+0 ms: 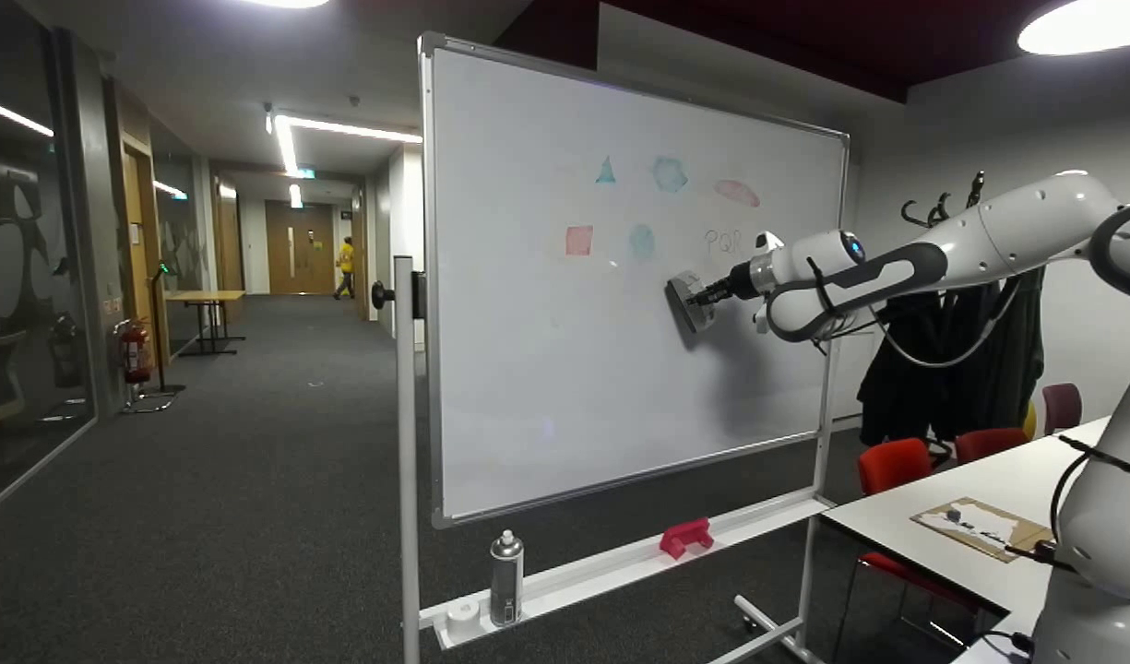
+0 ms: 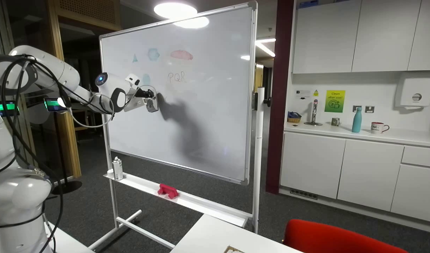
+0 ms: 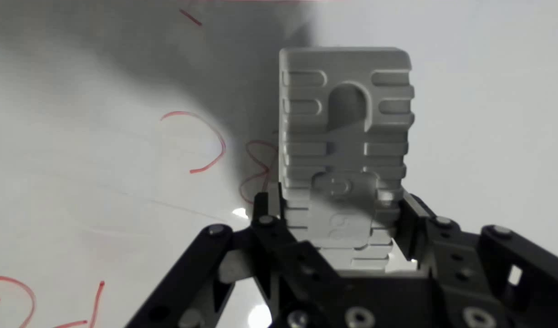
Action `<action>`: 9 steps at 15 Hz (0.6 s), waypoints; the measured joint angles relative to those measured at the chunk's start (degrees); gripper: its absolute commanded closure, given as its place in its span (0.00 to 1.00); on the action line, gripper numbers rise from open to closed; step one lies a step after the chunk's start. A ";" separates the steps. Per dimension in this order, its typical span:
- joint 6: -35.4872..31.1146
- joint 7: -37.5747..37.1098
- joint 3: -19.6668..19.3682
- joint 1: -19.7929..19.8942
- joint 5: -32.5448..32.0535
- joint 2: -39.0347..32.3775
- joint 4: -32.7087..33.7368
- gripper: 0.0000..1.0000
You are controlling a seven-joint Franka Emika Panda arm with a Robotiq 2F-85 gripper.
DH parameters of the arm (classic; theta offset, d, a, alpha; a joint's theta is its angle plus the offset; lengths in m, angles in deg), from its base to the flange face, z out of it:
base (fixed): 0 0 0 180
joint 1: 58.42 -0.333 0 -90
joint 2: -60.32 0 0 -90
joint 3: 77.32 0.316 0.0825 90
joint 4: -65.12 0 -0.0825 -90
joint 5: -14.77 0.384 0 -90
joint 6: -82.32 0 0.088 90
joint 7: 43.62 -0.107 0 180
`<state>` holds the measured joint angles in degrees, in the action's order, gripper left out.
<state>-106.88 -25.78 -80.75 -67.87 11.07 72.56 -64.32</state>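
Observation:
My gripper (image 1: pixel 700 296) is shut on a grey ribbed eraser (image 3: pixel 345 136), with a finger on each side of it in the wrist view. The eraser also shows in both exterior views (image 1: pixel 701 319) (image 2: pixel 152 105), at the face of the whiteboard (image 1: pixel 565 387). I cannot tell whether it touches the board. The letters PQR (image 1: pixel 723 243) are above the gripper, also in an exterior view (image 2: pixel 176 77). A pink oval (image 1: pixel 737 192), a red square (image 1: pixel 578 241), a blue circle (image 1: pixel 642 242), a blue hexagon (image 1: pixel 670 174) and a blue triangle (image 1: pixel 605 171) are drawn nearby. Red strokes (image 3: pixel 222 146) lie left of the eraser in the wrist view.
The board's lower tray (image 1: pixel 611 569) holds a spray can (image 1: pixel 506 581), a white round item (image 1: pixel 462 620) and a red bracket-like piece (image 1: pixel 685 538). A white table (image 1: pixel 897 503) with a cardboard sheet (image 1: pixel 1026 537) and red chairs (image 1: pixel 893 466) stand near the arm's base.

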 measured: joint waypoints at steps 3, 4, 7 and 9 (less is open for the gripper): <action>-1.38 0.04 0.00 0.15 -0.01 -0.49 0.18 0.67; -1.98 0.09 0.00 0.37 -0.03 -0.78 0.34 0.67; -4.22 0.36 0.16 1.56 -1.44 -1.66 0.68 0.67; -5.25 0.22 0.75 3.19 -4.26 -2.21 1.10 0.42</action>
<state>-112.13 -25.57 -80.01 -64.68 6.81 70.34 -63.22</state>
